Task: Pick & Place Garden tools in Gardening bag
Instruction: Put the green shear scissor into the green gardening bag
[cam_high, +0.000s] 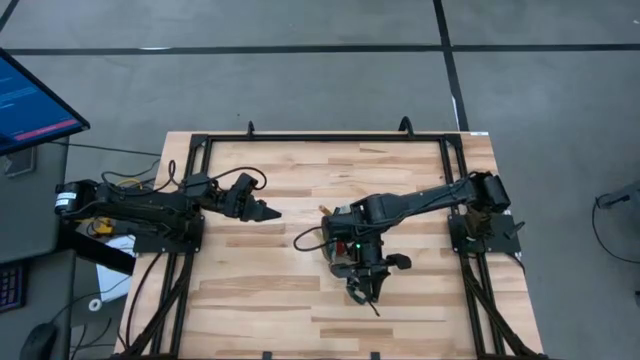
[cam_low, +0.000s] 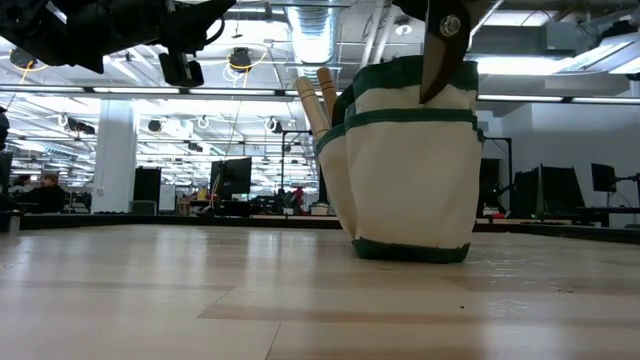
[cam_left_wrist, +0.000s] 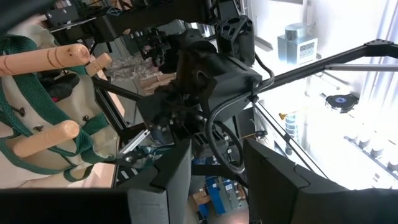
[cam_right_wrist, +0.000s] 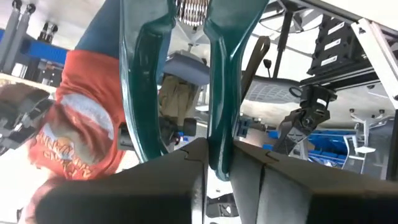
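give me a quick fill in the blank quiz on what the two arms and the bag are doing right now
1. The right tool is shut on the ____ handles of the pruning shears.
2. In the low view the shears' blades point ____ over the gardening bag.
3. ____ pale wooden handles stick out of the bag in the low view.
4. The left tool waits to the bag's ____ in the high view.

Missing words: green; down; two; left

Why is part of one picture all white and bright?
Left wrist view: strong room light washes out the background. Low view: ceiling lamps glow behind the gardening bag. Right wrist view: glossy highlights streak the pruning shears.
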